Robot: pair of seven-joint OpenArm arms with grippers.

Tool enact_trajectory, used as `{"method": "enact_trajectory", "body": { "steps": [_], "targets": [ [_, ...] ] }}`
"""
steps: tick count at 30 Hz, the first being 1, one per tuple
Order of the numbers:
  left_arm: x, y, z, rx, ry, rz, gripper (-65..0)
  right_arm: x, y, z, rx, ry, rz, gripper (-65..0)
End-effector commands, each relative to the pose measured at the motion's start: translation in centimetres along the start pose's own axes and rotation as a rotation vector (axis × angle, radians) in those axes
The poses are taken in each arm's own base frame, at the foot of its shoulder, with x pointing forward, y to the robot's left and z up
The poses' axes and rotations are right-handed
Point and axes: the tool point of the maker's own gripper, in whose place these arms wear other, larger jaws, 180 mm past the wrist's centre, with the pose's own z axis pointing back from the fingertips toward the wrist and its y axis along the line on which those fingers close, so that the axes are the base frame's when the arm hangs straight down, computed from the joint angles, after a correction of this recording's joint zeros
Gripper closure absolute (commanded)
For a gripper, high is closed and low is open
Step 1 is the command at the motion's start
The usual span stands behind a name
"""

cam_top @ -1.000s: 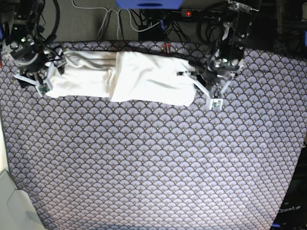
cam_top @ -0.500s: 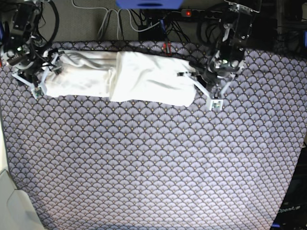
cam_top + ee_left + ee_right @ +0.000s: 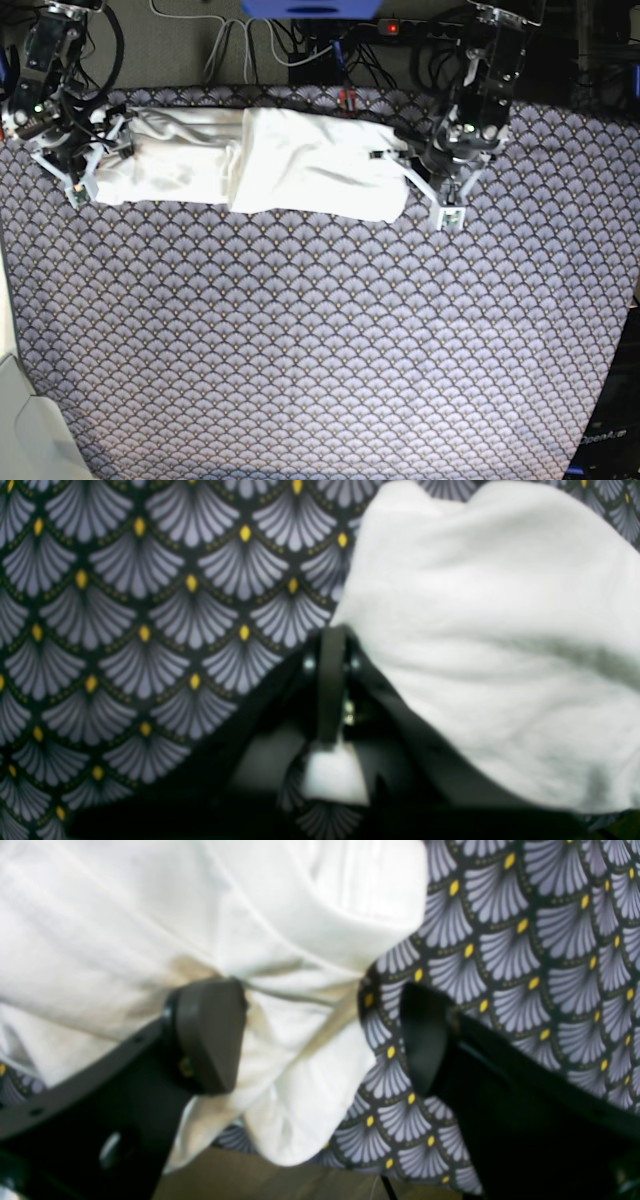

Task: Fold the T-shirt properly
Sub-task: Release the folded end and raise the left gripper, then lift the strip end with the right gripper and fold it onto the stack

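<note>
The white T-shirt [image 3: 300,160] lies folded into a long strip across the far side of the table, plain side up; no print shows. My right gripper [image 3: 82,178] is at the strip's left end. In the right wrist view it [image 3: 320,1035] is open: one pad [image 3: 210,1030] rests on the bunched cloth [image 3: 150,915], the other sits over the tablecloth. My left gripper [image 3: 447,212] is at the strip's right end. In the left wrist view it [image 3: 332,645] is shut on the cloth's edge [image 3: 500,630], pinching it.
A fan-patterned tablecloth [image 3: 320,350] covers the table. Cables and a power strip [image 3: 400,28] lie behind the far edge. A white object [image 3: 25,430] sits at the lower left. The table's edge and floor [image 3: 280,1180] show below my right gripper.
My right gripper has moved left and a little towards the far edge at the shirt's left end. The left arm has not moved.
</note>
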Motion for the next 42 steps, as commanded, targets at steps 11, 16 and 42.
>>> {"method": "enact_trajectory", "body": {
  "steps": [11, 16, 42],
  "targets": [
    [-0.1, -0.8, 1.3, -0.018, -0.012, -0.004, -0.4, -0.2, 0.6, -0.2, 0.004, 0.014, -0.004, -24.4],
    [0.5, -1.1, 1.9, -0.027, -0.036, -0.005, -0.4, -0.2, 0.6, -0.2, 0.006, 0.017, -0.002, -21.5],
    [-1.3, 2.5, 5.4, 0.051, -0.025, 0.039, -0.4, 7.1, 1.1, 5.4, -0.105, -0.216, 0.098, 0.0]
  ]
}}
